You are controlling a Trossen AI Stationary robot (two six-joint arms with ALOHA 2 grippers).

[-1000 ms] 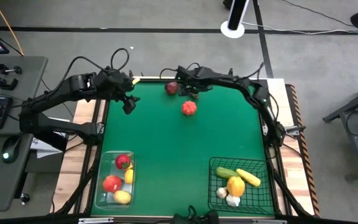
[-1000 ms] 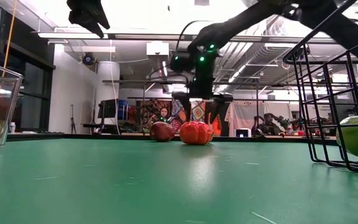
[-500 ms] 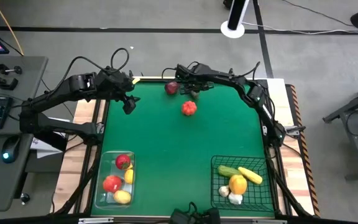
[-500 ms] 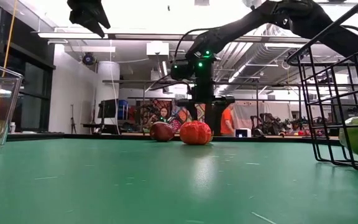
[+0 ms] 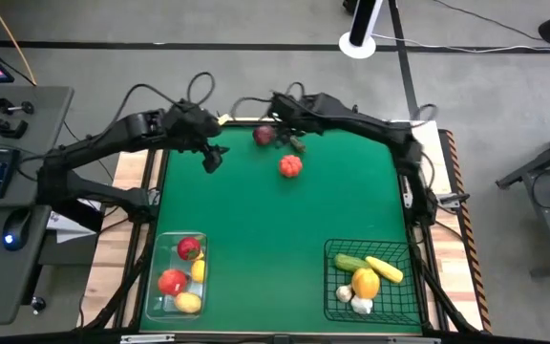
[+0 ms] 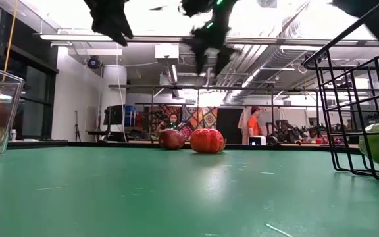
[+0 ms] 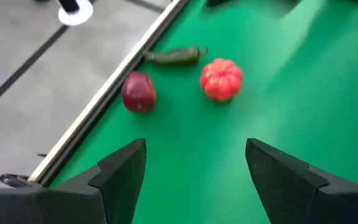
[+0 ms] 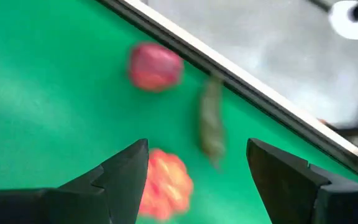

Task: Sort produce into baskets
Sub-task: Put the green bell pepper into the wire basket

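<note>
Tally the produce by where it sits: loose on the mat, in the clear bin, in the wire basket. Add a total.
Loose on the mat: 3, a dark red apple, a tomato, a green pepper
In the clear bin: 4
In the wire basket: 5
Total: 12

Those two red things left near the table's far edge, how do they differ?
The dark red smooth apple is rounder and duller; the orange-red ribbed tomato is brighter, with lobed ridges. The apple lies right by the table edge, the tomato farther in. Both rest unheld on the green table, outside the baskets.
</note>
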